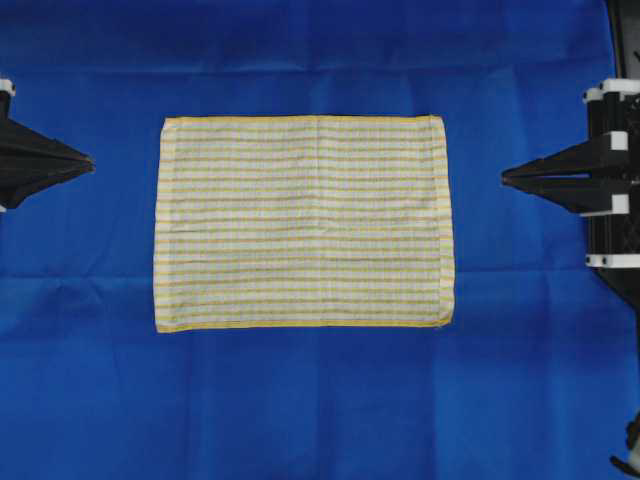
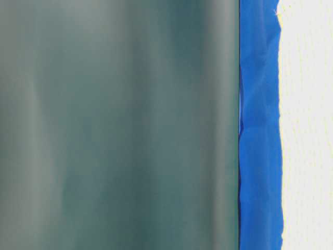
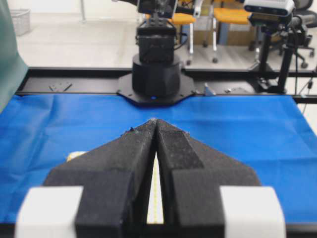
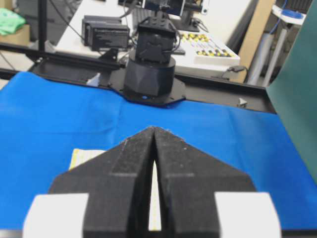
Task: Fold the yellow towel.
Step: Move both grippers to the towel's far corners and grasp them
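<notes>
yellow towel [image 1: 303, 222] lies flat (fully spread) mid-desk on the blue sheet [image 1: 300, 400]; left end effector [image 1: 88, 159] and right end effector [image 1: 506, 175] sit closed, empty, at opposite edges.

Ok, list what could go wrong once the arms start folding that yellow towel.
1. The yellow towel lies flat on the blue sheet, so a pinch at its edge may well catch the sheet too and drag it along.
2. The left gripper and right gripper are both shut and clear of the towel; they need to open first.
3. The sheet is creased, so the fold might come out uneven.
</notes>
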